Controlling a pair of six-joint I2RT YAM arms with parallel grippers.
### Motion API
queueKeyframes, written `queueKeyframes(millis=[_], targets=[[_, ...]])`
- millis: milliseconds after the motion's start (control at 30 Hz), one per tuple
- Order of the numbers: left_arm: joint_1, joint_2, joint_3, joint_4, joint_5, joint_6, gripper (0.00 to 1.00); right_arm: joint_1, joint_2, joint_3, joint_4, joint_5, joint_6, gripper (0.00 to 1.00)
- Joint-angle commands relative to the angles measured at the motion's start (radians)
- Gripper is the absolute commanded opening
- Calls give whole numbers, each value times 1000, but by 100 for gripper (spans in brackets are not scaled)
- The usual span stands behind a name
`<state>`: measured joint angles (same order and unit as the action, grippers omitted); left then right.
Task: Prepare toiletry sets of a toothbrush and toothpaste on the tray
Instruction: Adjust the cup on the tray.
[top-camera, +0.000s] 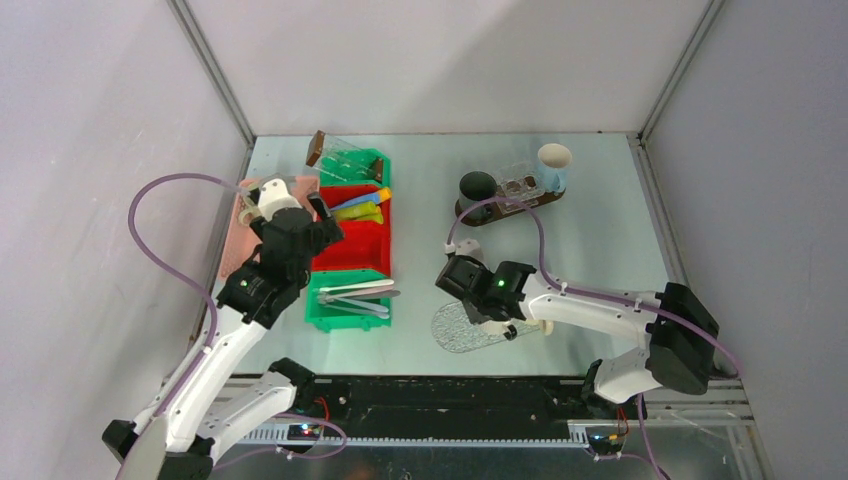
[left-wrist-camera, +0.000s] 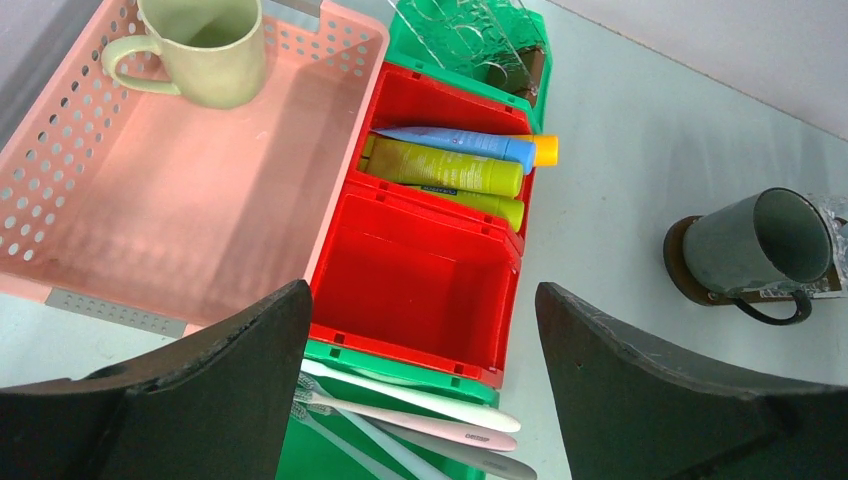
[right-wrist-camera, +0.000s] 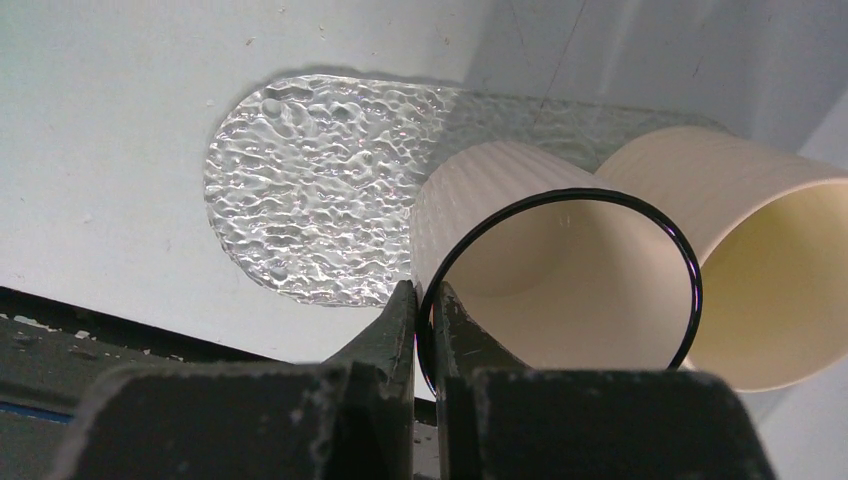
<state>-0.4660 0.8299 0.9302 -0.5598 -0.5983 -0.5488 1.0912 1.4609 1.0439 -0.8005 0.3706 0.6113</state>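
The right gripper (right-wrist-camera: 425, 300) is clamped on the dark-edged rim of a white ribbed ceramic mug (right-wrist-camera: 500, 200), one finger inside the mouth and one outside. The mug sits over a clear dimpled oval tray (right-wrist-camera: 300, 200), but whether it rests on the tray or is lifted cannot be told. A plain cream mug (right-wrist-camera: 770, 230) is just beside it, its right side cut off by the frame. From above, both mugs are hidden under the right arm and only part of the tray shows.

The left gripper (left-wrist-camera: 422, 290) hangs with its fingers wide apart and nothing between them, above two red plastic bins (left-wrist-camera: 420, 250). The farther bin holds the toothpaste: a blue tube (left-wrist-camera: 450, 140) lying on yellow-green tubes (left-wrist-camera: 440, 168) (their small dark print is too fine to read). Slim pale toothbrushes (left-wrist-camera: 420, 415) lie in a green bin (top-camera: 350, 322), their heads partly hidden by the left finger. A small mark on one handle is illegible. A pale green mug (left-wrist-camera: 195, 50), its top cut off, stands in a pink perforated basket (left-wrist-camera: 60, 170).
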Motion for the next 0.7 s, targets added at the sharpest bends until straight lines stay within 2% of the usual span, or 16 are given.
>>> queueKeyframes(millis=[0,667], targets=[[10,-9,2,31,-9,15,88,7,-39,23,-10,98,37,0],[19,-9,7,28,-33,37,88,15,27,4,35,100,43,0]])
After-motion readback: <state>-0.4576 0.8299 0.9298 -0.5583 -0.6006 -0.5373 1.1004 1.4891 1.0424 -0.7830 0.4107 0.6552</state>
